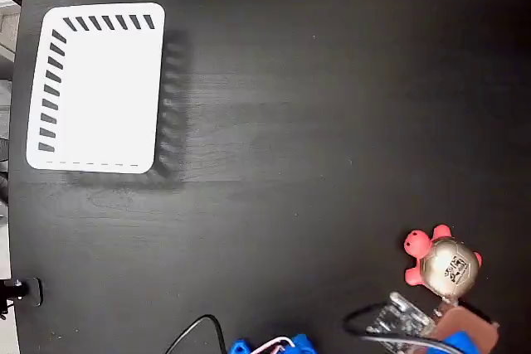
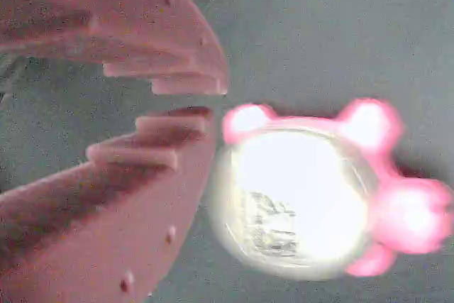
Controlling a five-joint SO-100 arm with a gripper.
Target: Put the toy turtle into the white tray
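- The little toy turtle [image 2: 305,204] with its shiny gold shell and coral-pink legs sits on the black wooden table [image 1: 315,105], just past the jaw tips, not between them.
- Pinkish stepped-tooth gripper [image 2: 202,102]: jaws nearly closed, only a thin gap, gripping nothing.
- White slotted plastic tray [image 1: 95,89] is well apart, across the table.

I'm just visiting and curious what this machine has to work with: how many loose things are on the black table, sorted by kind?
Toy turtles: 1, the toy turtle, red limbs, shiny shell, at lower right in the fixed view.
Trays: 1, the white tray, at upper left, nothing in it.
Total: 2
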